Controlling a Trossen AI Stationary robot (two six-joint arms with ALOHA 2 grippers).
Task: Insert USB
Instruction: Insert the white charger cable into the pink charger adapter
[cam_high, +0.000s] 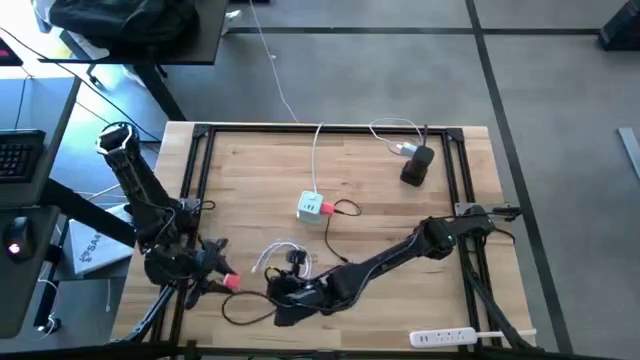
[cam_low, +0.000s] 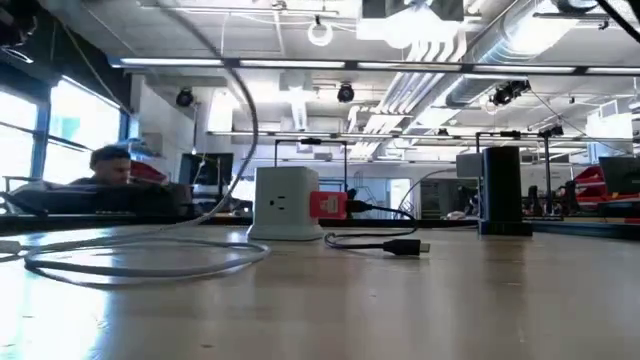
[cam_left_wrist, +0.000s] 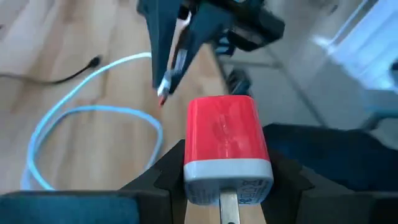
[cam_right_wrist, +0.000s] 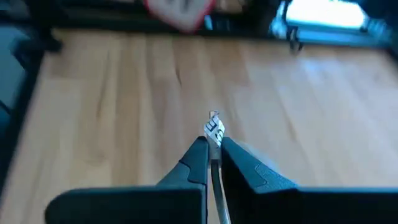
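Left tool (near worktop's front-left corner) we find clamped on a red adapter; right tool pinches a cable tip.

The USB, a small red-pink plug, is seen set against the side of the white charger cube near mid-table. Its thin black cable is looped on the wood.
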